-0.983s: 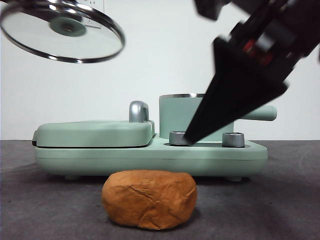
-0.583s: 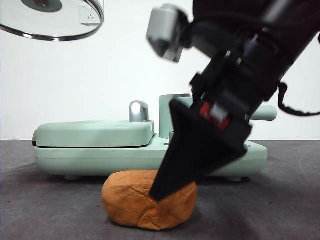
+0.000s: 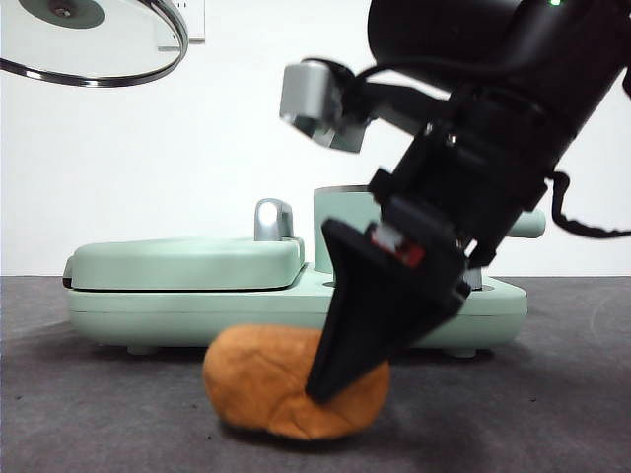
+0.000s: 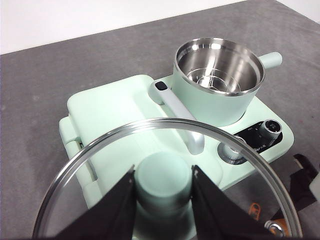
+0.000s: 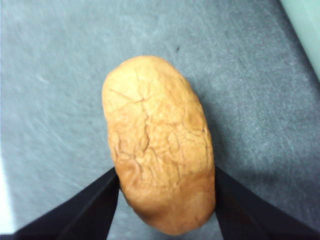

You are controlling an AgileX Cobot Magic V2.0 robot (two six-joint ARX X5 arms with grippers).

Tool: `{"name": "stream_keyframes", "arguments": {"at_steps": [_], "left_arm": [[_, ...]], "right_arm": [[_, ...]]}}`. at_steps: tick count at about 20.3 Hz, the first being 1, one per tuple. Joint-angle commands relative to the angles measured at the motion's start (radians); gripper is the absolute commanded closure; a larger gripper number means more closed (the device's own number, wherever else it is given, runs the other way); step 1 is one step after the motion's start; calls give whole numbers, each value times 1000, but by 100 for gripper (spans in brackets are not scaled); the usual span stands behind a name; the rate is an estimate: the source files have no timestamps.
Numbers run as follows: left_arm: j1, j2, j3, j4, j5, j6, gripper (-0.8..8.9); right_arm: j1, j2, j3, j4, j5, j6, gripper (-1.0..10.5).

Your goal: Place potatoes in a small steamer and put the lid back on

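The potato (image 3: 266, 384), an orange-brown wrinkled lump, lies on the dark table in front of the appliance. My right gripper (image 3: 330, 384) has come down over it. In the right wrist view its jaws are closing on both sides of one end of the potato (image 5: 157, 145). The mint-green steamer (image 4: 215, 100) stands open and empty on the base, partly hidden behind the right arm in the front view (image 3: 340, 232). My left gripper (image 4: 163, 172) is shut on the knob of the glass lid (image 4: 240, 150) and holds it high at the top left of the front view (image 3: 89, 39).
The flat mint-green griddle (image 3: 187, 264) with its chrome handle (image 3: 273, 219) takes up the left of the base. Two control knobs (image 4: 270, 127) sit on the base in front of the steamer. The steamer's side handle (image 4: 270, 59) sticks out to the right.
My right gripper has come down from above the base onto the potato, and its jaws are now closing on it. The potato has shifted slightly. The lid has moved up and left.
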Motion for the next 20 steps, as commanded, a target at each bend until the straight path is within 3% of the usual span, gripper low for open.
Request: {"name": "stream_keyframes", "arguments": {"at_steps": [1,5,8,11,20], "left_arm": [[-3,-2,13,34,-2,8,804],[-3,-2,13,38,-2,12,804],[-3,-1,13,42,-2,19,804],[-3,-1,13,42,-2,18,804],[-3,-1,13,41,-1,18,804]], "right_arm": [[10,-43,26,-6,-6,76,703],[-12,-147,137,-222,17,192,707],[-54,-180,332,-478,101,244,709],[-135,-149,559,-663,133,237,709],[-313,52,884,-698,134,141,709]]}}
